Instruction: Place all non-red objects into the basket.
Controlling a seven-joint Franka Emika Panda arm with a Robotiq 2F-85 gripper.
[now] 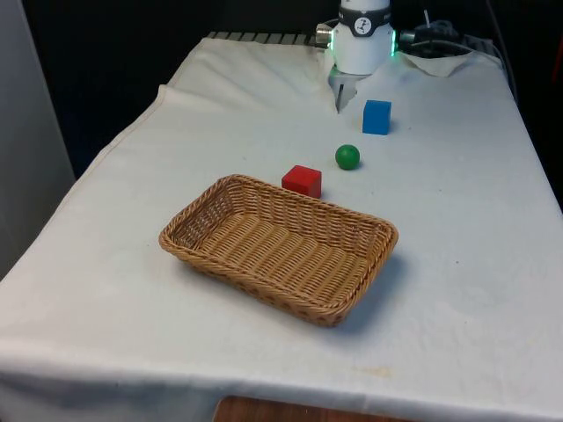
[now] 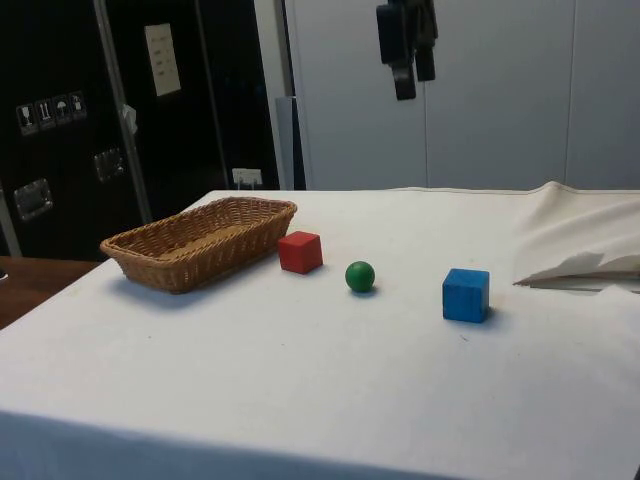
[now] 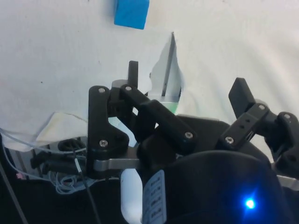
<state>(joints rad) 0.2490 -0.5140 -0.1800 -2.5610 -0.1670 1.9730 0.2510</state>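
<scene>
A woven wicker basket (image 1: 204, 211) (image 2: 140, 250) lies in the middle of the table with nothing in it. Behind it, in the front view, sits a red cube (image 1: 302, 180) (image 2: 300, 251). A green ball (image 1: 347, 156) (image 2: 360, 276) rests a little farther back, and a blue cube (image 1: 376, 116) (image 2: 466, 294) (image 3: 132, 13) stands beyond that. My gripper (image 1: 339, 95) (image 2: 414, 80) (image 3: 187, 81) hangs high above the table's far end, just to the front view's left of the blue cube. It is open and holds nothing.
The white cloth bunches into folds (image 2: 580, 250) at the robot's end of the table, with cables (image 1: 440, 40) beside them. A wooden edge (image 1: 290, 411) shows below the table's near side.
</scene>
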